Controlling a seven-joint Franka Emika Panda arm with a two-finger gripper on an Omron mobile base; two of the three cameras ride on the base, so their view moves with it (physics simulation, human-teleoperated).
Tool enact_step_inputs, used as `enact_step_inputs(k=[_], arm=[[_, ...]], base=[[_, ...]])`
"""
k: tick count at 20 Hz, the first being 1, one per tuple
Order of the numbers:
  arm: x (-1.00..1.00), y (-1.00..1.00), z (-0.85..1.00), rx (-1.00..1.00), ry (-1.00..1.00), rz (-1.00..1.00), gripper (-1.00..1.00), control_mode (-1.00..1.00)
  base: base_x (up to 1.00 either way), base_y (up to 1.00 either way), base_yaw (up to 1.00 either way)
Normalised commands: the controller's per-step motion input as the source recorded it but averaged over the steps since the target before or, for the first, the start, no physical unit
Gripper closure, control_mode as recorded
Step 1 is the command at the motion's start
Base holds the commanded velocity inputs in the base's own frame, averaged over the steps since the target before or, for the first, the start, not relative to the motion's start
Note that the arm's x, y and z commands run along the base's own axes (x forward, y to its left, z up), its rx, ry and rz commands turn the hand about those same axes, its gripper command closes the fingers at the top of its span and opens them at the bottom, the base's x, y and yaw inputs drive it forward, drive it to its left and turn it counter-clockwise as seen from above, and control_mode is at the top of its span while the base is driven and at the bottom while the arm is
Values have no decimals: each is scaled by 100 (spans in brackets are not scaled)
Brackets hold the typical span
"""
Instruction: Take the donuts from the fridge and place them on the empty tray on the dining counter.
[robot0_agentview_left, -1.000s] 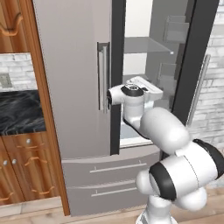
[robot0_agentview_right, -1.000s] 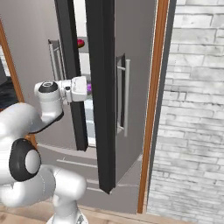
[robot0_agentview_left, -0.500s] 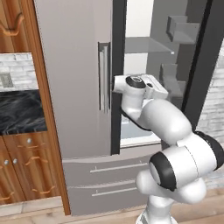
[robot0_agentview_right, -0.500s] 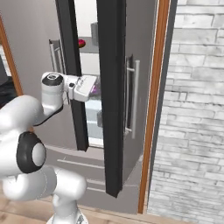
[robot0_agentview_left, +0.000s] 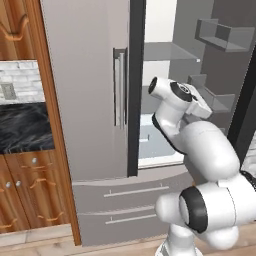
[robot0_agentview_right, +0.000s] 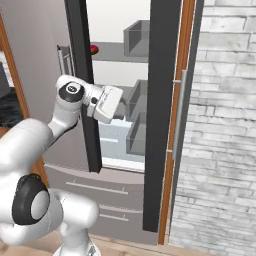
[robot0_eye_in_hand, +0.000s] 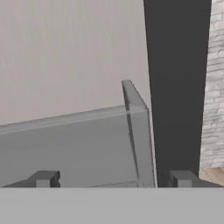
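The gripper (robot0_eye_in_hand: 113, 178) is hanging wide open and empty, facing a door bin (robot0_eye_in_hand: 87, 144) in the fridge (robot0_agentview_left: 95, 100). One red donut (robot0_agentview_right: 93, 48) is sitting on the upper shelf: probably light, soft, sticky-topped, best pinched gently across the ring's sides.

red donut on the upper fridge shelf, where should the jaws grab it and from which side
The red donut sits on the grey shelf, partly hidden behind the closed left door's edge. Pinch across its outer rim, probably entering through the open right half and reaching leftward. Little of it shows, so its exact pose is unclear.
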Motion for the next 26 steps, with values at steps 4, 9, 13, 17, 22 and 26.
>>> enact_step_inputs(k=[4,9,13,17,22,26], arm=[[-67,6,67,0,-1,1,-100,-100],[-99,73,96,-8,24,22,-100,-100],[-62,100,32,-1,30,55,-100,-100],[-40,100,-34,14,3,58,-100,-100],[-29,100,-32,2,-6,65,-100,-100],[-9,100,-34,-2,-24,62,-100,-100]], base=[[0,0,0],[0,0,0],[0,0,0],[0,0,0],[0,0,0],[0,0,0]])
